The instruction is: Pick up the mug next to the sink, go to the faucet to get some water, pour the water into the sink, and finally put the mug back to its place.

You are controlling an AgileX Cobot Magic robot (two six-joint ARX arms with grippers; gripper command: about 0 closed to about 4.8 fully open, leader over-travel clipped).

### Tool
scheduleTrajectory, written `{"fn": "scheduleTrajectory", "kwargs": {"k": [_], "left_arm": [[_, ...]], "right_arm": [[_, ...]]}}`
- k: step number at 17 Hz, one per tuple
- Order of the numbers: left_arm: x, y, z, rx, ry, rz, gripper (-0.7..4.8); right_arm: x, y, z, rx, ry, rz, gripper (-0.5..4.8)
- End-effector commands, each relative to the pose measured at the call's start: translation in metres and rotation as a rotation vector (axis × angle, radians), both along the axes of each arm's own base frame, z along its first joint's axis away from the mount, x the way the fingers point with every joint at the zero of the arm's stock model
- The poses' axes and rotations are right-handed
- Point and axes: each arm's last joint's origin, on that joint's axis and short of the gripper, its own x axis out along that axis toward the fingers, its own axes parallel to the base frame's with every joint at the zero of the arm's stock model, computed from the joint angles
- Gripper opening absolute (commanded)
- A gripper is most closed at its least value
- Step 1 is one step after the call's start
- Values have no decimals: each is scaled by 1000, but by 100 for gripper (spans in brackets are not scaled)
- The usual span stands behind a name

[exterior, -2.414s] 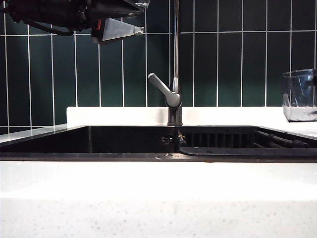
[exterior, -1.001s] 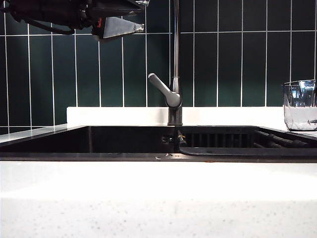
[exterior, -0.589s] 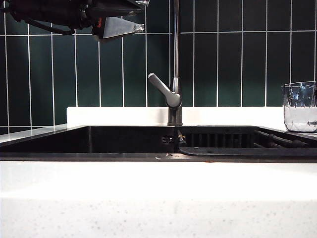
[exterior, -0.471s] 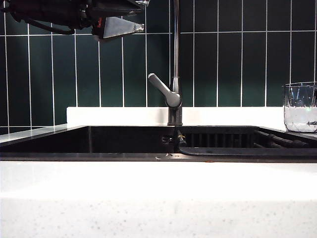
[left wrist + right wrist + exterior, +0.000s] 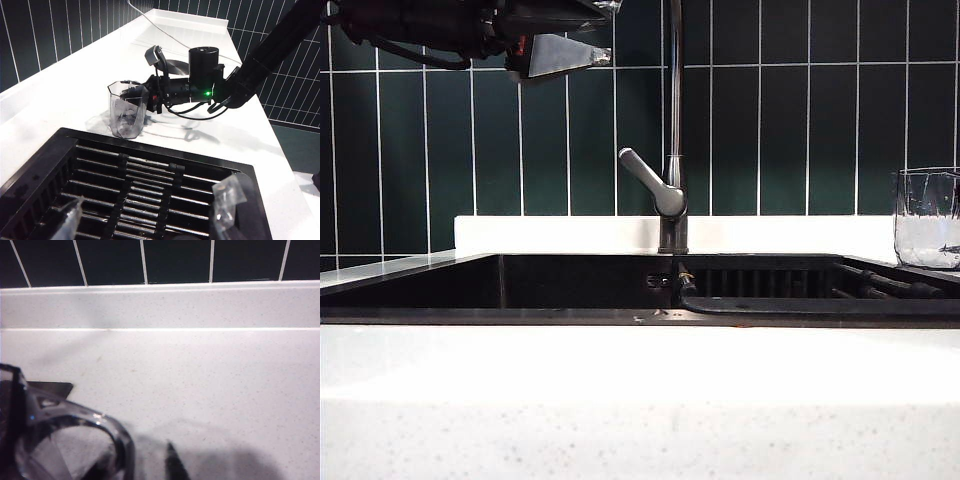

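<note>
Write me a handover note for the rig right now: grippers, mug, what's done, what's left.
Left gripper: open, empty, above the sink rack, up left of the faucet.
Right gripper: at the rim of the mug; gripping or released, unclear.
Mug: upright on the counter, just beyond the sink's right end.
Done: mug looks set back in place; fill and pour can't be checked here.
Left: confirm the right gripper lets go, then pull it clear without tipping the mug.

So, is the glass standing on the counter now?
Touching. In the left wrist view the mug stands upright on the white counter beside the sink, its base meeting its shadow.
</note>
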Motion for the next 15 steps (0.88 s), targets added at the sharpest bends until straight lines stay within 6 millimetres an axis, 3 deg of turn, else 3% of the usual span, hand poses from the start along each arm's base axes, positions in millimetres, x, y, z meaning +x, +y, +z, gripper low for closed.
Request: {"fn": "scheduleTrajectory", "kwargs": {"k": [1,11,15], "left_arm": [[0,-1,1,-5,-10,-6,335],[0,-1,2,-5,-13,-7,335],[0,-1,2,-5,-13,-8,335]], "right_arm": [[1,-1,3,-5,-19,-5,131],[-1,0,3,12,6,18,133],[-15,-4,0,-1,0,-21,164]]}}
